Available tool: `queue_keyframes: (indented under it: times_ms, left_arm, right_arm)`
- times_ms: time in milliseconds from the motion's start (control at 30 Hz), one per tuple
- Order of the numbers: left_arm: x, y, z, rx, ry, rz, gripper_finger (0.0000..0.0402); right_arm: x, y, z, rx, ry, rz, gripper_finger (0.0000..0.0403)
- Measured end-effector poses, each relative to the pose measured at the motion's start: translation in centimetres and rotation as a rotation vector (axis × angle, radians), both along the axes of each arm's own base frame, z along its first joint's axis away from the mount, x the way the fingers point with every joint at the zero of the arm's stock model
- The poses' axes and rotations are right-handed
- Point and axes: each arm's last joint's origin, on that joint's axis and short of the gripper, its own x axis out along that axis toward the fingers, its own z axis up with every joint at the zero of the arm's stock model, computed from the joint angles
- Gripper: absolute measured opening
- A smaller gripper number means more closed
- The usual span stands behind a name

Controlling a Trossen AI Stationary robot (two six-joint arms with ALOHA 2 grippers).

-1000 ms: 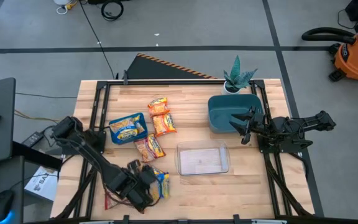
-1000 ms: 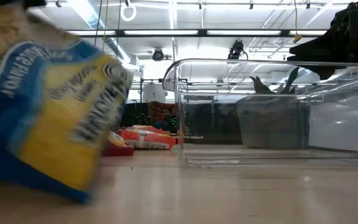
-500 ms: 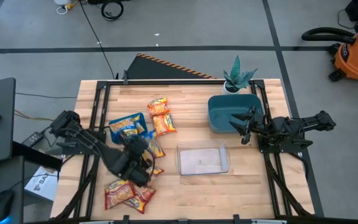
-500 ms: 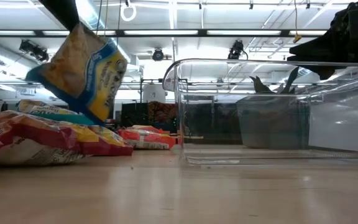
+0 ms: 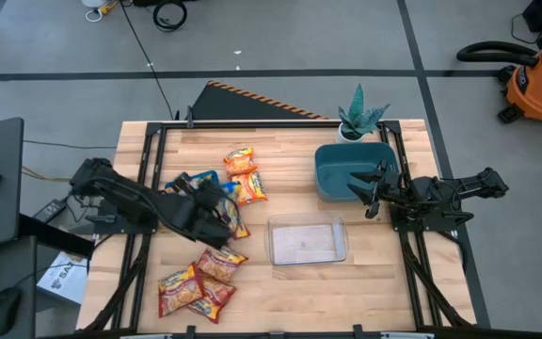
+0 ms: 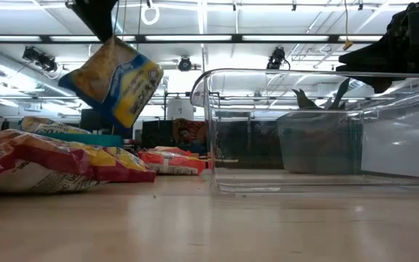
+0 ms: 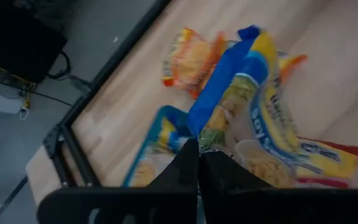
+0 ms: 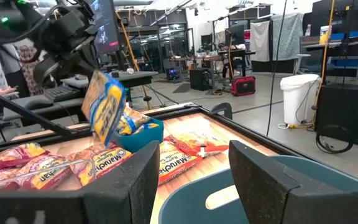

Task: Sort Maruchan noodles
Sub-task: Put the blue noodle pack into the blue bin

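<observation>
Overhead, left gripper (image 5: 216,202) pinches a blue-trimmed packet (image 6: 113,78) aloft (mostly hidden); right gripper (image 5: 373,191) gapes.

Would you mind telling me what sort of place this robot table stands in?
Probably a robotics lab or workshop: bare concrete floor, an orange shop vacuum beside the table, and ceiling strip lights over desks with monitors.

Light wooden slatted surface (image 5: 365,273) bears a clear plastic rectangular bin (image 5: 307,240) at centre, glossy red-and-yellow noodle packets (image 5: 196,287) at 7 o'clock, teal plastic tub (image 5: 332,174) at 2 o'clock.
</observation>
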Motion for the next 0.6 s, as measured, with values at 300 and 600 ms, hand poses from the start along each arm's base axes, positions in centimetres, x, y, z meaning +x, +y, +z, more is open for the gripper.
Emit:
queue_keyframes:
  times_ms: [300, 600]
  left_arm:
    - [-7.2, 3.4, -1.0, -0.024, -0.238, 0.229, 0.0005]
    - [-9.5, 4.1, -5.7, -0.12, -0.251, 0.398, 0.0006]
  right_arm:
    - [0.0, 0.0, 0.1, 0.002, -0.008, -0.002, 0.0199]
    - [0.0, 0.0, 0.1, 0.003, -0.014, -0.002, 0.0199]
